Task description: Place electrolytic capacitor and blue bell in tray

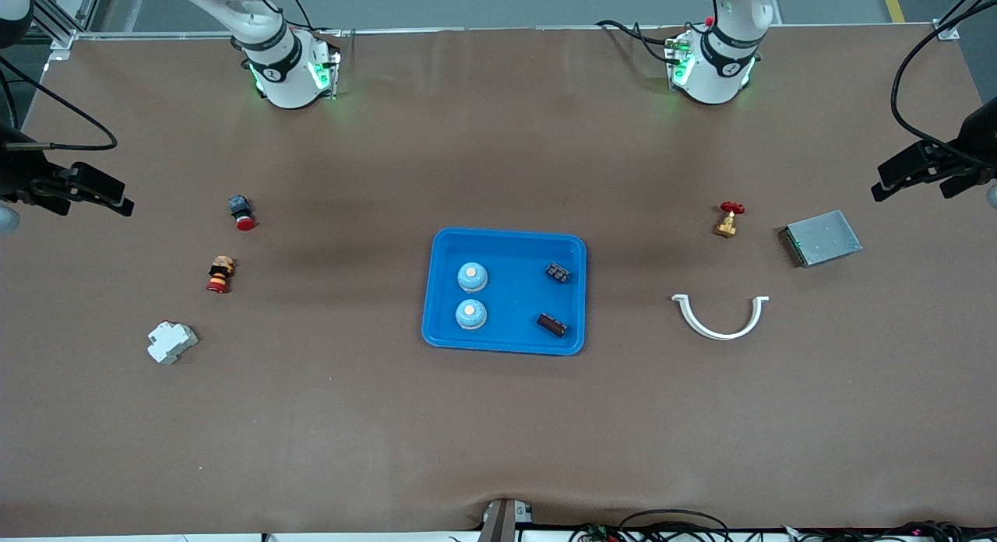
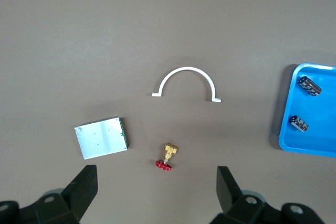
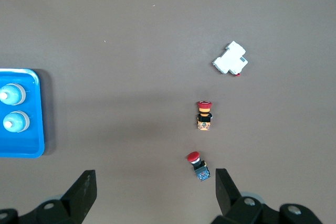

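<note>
On the desk [image 1: 498, 433], at its middle, we find the tray [image 1: 504, 341], the largest item, lying flat with its raised rim keeping the contents from sliding out. Inside it, toward the right arm's end, sit two blue bells [image 1: 471, 276] upright on their bases, one nearer the front camera than the other and just apart. Toward the left arm's end of the tray lie two dark electrolytic capacitors [image 1: 557, 273] on their sides, likewise one nearer the camera. We judge the task's parts as already placed, grouped by kind so each arm served its own half.

Toward the left arm's end, outside the tray, rest a grey metal box [image 1: 822, 237], a white half-ring clip [image 1: 720, 318] and a small brass valve [image 1: 727, 219] with a red handle. Toward the right arm's end rest a white breaker [image 1: 171, 342] and two red-capped push buttons [image 1: 220, 274], all well apart from the tray and not part of the task.

The left gripper [image 2: 157, 182] hangs over the valve and box with jaws released and holding nothing. The right gripper [image 3: 156, 184] hangs over the push buttons, jaws likewise spread and empty. We read the right arm as waiting, the left as moving slowly.
</note>
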